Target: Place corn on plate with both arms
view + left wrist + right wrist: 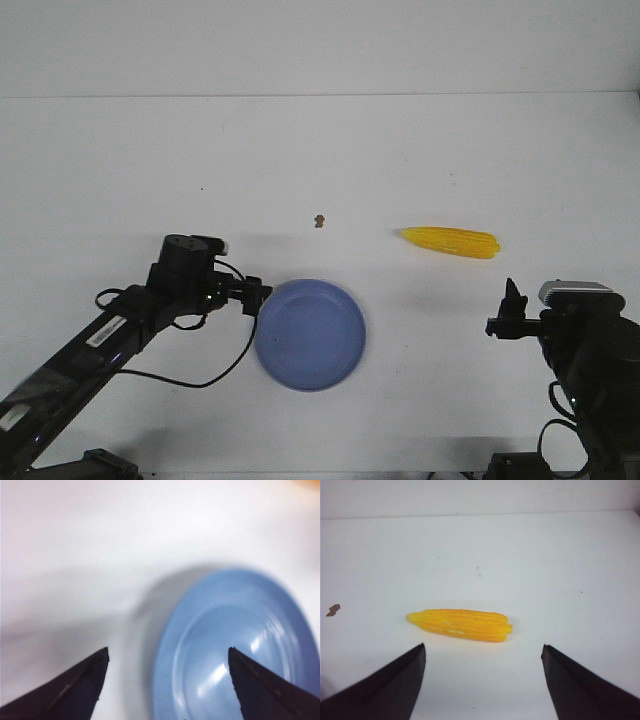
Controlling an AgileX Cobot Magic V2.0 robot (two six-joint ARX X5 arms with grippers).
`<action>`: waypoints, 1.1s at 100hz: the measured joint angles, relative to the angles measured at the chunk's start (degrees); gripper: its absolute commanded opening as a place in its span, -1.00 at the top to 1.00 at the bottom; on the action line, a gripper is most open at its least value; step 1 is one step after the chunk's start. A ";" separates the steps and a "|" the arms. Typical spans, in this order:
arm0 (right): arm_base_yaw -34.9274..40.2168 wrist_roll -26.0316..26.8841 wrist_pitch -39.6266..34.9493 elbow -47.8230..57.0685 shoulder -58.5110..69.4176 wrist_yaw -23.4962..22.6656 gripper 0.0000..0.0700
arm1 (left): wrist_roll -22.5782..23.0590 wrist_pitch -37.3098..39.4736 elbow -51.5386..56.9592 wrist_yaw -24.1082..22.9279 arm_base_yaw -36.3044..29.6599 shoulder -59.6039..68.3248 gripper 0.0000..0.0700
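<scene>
The yellow corn (pixel 450 242) lies flat on the white table, right of centre, its pointed end to the left. It also shows in the right wrist view (pixel 461 625), just beyond the fingertips. The blue plate (pixel 310 334) sits in front of centre, empty; it shows blurred in the left wrist view (pixel 235 645). My left gripper (pixel 256 296) is open, its jaws in the air above the plate's left rim. My right gripper (pixel 512 308) is open and empty, a little in front of the corn and to its right.
A tiny brown speck (pixel 318 221) lies on the table behind the plate, left of the corn; it shows in the right wrist view (pixel 333 610) too. A black cable (pixel 200 380) loops on the table by the left arm.
</scene>
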 measured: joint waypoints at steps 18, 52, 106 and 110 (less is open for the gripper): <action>0.00 -0.02 0.00 0.00 0.00 -0.02 -0.40 | 5.38 -5.40 0.00 -10.32 4.83 -9.46 -0.43; 0.00 -0.04 0.00 0.00 0.00 0.00 -0.40 | 15.61 -13.81 0.00 -13.16 15.54 -24.65 -0.43; 0.00 -10.14 1.09 5.84 13.51 -0.55 -0.40 | 16.35 -14.45 0.00 -13.31 17.03 -25.49 -0.43; -0.02 -12.07 0.22 7.72 17.29 -1.40 -0.40 | 16.35 -14.47 0.00 -13.31 17.03 -25.49 -0.43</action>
